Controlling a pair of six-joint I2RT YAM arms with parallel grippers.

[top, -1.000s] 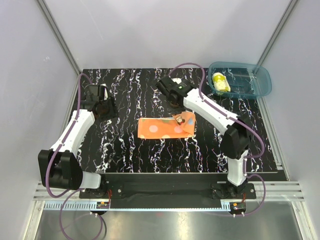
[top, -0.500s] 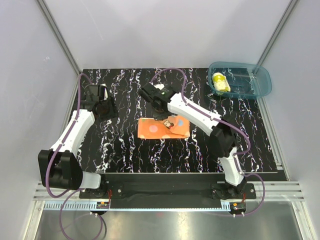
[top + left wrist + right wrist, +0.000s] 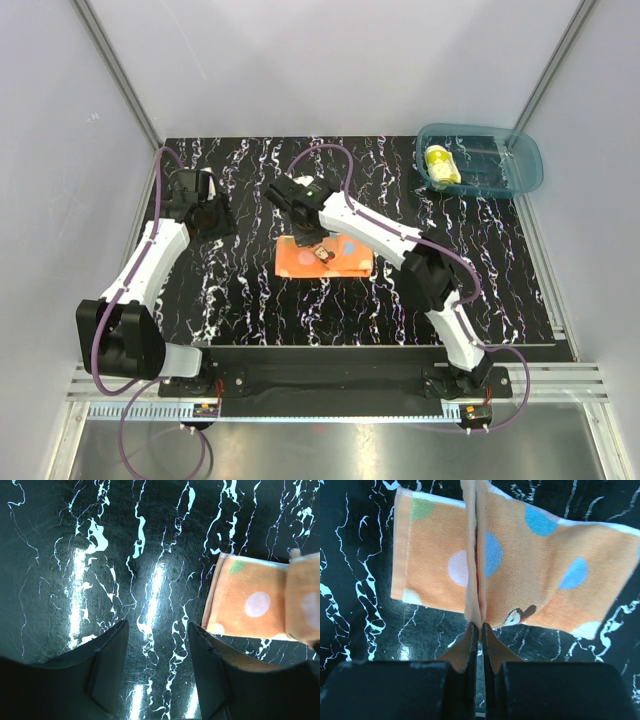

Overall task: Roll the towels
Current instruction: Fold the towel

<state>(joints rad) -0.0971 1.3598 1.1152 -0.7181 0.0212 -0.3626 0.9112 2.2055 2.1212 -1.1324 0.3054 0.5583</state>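
Rolling step: the right gripper [image 3: 479, 625] pinches a raised fold of the orange towel [image 3: 545, 595] at the middle of the table [image 3: 250, 170]. The left gripper [image 3: 157, 627] hangs half-open and empty. The next move likely calls for carrying the fold over evenly.

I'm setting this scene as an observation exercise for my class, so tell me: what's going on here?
The right hand is shut on a fold of the orange polka-dot cloth towel at mid-table, its right part folded over toward the flat left end. The left hand hovers open over the black marbled table, holding nothing. The yellow cloth towel sits in the translucent teal plastic bin at the far right corner.
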